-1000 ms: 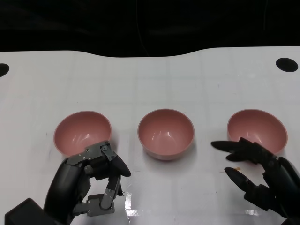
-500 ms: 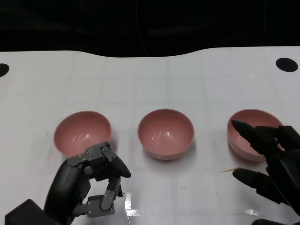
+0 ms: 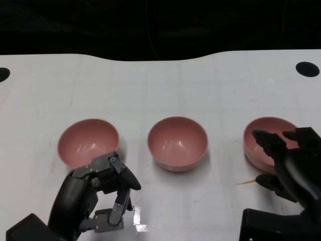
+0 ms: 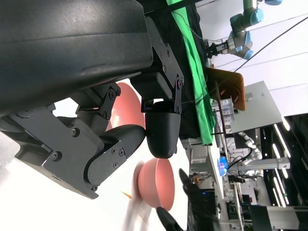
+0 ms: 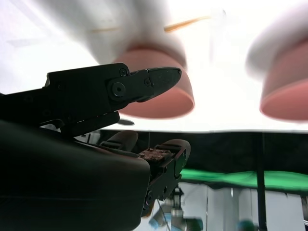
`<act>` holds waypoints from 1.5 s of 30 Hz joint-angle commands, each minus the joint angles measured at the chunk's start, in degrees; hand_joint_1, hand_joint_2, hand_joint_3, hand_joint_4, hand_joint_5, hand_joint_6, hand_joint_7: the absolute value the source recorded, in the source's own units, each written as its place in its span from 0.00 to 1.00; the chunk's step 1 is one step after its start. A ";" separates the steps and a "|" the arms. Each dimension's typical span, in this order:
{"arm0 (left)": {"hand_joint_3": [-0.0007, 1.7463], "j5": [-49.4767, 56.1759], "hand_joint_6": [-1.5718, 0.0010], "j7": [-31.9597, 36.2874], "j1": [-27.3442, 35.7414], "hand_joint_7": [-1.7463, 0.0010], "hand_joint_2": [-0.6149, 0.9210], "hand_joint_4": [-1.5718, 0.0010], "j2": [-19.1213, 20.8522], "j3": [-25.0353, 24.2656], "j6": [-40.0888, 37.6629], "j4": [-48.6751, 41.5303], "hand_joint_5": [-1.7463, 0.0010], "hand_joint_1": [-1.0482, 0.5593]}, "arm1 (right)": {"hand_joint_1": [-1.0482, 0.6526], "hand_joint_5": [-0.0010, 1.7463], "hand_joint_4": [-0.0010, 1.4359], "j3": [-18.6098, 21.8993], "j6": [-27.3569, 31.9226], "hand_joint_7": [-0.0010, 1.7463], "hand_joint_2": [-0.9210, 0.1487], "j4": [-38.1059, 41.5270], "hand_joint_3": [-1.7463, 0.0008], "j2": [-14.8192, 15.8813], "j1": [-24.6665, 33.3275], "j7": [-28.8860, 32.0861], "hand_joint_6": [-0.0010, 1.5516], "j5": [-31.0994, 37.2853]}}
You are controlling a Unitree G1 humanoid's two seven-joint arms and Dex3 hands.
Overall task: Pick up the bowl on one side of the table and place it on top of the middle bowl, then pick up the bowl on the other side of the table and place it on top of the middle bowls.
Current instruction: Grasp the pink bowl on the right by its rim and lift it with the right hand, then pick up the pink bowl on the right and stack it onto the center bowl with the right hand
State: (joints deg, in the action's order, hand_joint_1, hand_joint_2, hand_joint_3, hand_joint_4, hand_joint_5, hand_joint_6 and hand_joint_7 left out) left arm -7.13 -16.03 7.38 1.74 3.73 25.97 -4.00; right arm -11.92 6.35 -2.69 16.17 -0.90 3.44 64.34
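Three pink bowls stand in a row on the white table [image 3: 160, 85]: the left bowl [image 3: 88, 140], the middle bowl [image 3: 177, 142] and the right bowl [image 3: 266, 138]. My right hand [image 3: 291, 165] is at the near rim of the right bowl. Its fingers [image 3: 266, 140] are spread and reach over the rim, and its thumb [image 3: 273, 183] stays outside and below, with nothing gripped. In the right wrist view the right bowl [image 5: 161, 98] lies just beyond the fingers [image 5: 144, 84]. My left hand [image 3: 98, 201] rests in front of the left bowl, fingers curled in, holding nothing.
A thin orange sliver [image 3: 246, 182] lies on the table beside the right thumb. Round black holes mark the far right corner [image 3: 307, 69] and the left edge [image 3: 2, 75]. Beyond the table's far edge all is dark.
My right hand has moved forward and to the right, from in front of the right bowl to over its near rim. The left hand and the bowls have not moved.
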 commanded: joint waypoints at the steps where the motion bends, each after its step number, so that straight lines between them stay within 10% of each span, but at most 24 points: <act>1: 0.72 -0.60 0.48 -0.09 0.49 0.21 0.68 0.47 0.47 -0.38 -0.56 0.94 0.02 0.54 | 0.26 0.26 0.15 -1.20 1.39 0.02 0.09 5.45 1.00 1.21 -2.82 0.78 0.24 -0.70; 8: 0.71 0.06 0.49 0.33 0.69 0.21 0.68 0.48 0.41 -0.37 -0.22 1.22 0.02 0.54 | 0.28 0.20 0.24 -4.86 3.13 0.01 0.03 19.05 0.99 1.23 -9.36 4.22 0.28 -1.70; 12: 0.71 0.01 0.49 0.27 0.75 0.21 0.68 0.48 0.22 -0.25 -0.12 1.28 0.02 0.54 | 0.40 0.24 0.45 -5.67 -0.44 0.05 0.02 26.50 1.00 1.29 -12.44 12.06 0.42 -5.00; 15: 0.72 0.21 0.49 0.43 0.88 0.20 0.67 0.48 0.15 -0.13 -0.45 1.56 0.02 0.53 | 0.49 0.81 0.59 -5.98 -5.91 0.09 0.01 30.19 0.99 2.16 -14.24 19.27 0.74 -8.07; 17: 0.72 0.26 0.49 0.45 0.94 0.20 0.67 0.48 0.11 -0.08 -0.48 1.58 0.02 0.52 | 0.50 0.95 0.62 -6.48 -8.19 0.13 0.00 31.56 0.98 2.68 -15.23 22.82 0.81 -8.84; 19: 0.72 0.17 0.49 0.41 0.98 0.20 0.67 0.48 0.00 -0.03 -0.45 1.55 0.02 0.53 | 0.51 0.99 0.63 -6.99 -10.06 0.71 0.01 32.72 0.97 3.05 -16.20 25.85 0.58 -9.21; 22: 0.72 0.56 0.49 0.56 0.98 0.20 0.67 0.48 -0.01 0.07 -0.32 1.59 0.02 0.53 | 0.51 1.00 0.64 -7.46 -13.71 0.96 0.00 33.69 0.94 3.16 -17.90 29.99 0.47 -10.19; 26: 0.72 0.78 0.49 0.63 1.08 0.20 0.67 0.48 -0.01 0.12 -0.16 1.70 0.02 0.52 | 0.53 1.00 0.65 -8.10 -17.61 1.00 0.03 31.46 0.92 2.76 -19.06 33.66 0.46 -11.14; 28: 0.72 0.71 0.49 0.60 1.03 0.21 0.67 0.48 -0.07 0.11 0.16 1.43 0.02 0.53 | 0.54 1.00 0.66 -8.52 -19.28 1.00 0.30 29.51 0.60 2.39 -19.46 34.69 0.47 -11.46; 31: 0.73 0.35 0.49 0.56 0.85 0.21 0.67 0.48 -0.10 0.03 -0.42 1.43 0.02 0.53 | 0.54 1.00 0.67 -9.23 -19.93 1.00 0.50 26.70 0.39 1.84 -19.90 34.39 0.47 -11.29; 45: 0.73 0.61 0.48 0.75 0.36 0.21 0.67 0.48 -0.14 0.01 -0.47 0.88 0.03 0.53 | 0.56 1.00 0.68 -13.89 -23.89 0.96 0.65 22.94 0.28 -3.51 -25.11 27.81 0.51 -12.68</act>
State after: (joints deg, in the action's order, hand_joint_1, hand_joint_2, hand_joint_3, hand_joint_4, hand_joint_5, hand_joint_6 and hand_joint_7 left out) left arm -6.73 -15.62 7.57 1.30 4.02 25.52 -3.24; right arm -25.69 -17.14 20.78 12.22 -24.62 31.75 51.84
